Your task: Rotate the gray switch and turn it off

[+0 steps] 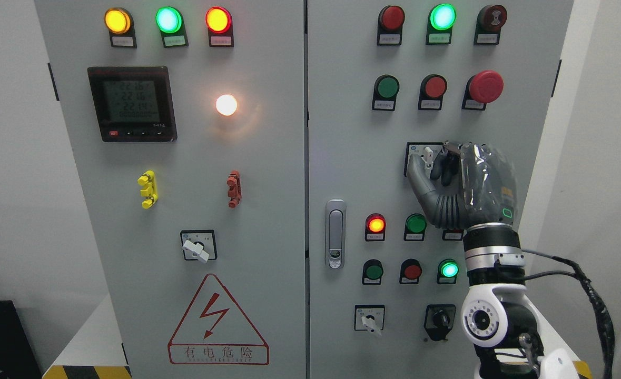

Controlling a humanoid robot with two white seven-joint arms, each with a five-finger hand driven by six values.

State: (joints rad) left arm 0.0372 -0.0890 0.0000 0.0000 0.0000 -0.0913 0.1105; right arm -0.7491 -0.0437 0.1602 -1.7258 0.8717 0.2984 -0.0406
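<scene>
1. Reaching up from the lower right, the right hand [463, 181] sits against the right door of the gray electrical cabinet [342, 158].
2. Its fingers [443, 167] and thumb are curled around the gray switch [427, 156], a small pale knob on a black-framed plate in the middle of that door (the knob is partly hidden by the fingers).
3. Just above the switch sits a row of three: a green push button [387, 87], a red push button [435, 87] and a red mushroom stop button [485, 86].
4. Below the hand, a lit red indicator [375, 225] glows beside the door latch [335, 233].
5. On the left door, a similar rotary switch [198, 246] sits above the high-voltage warning triangle [217, 320].
</scene>
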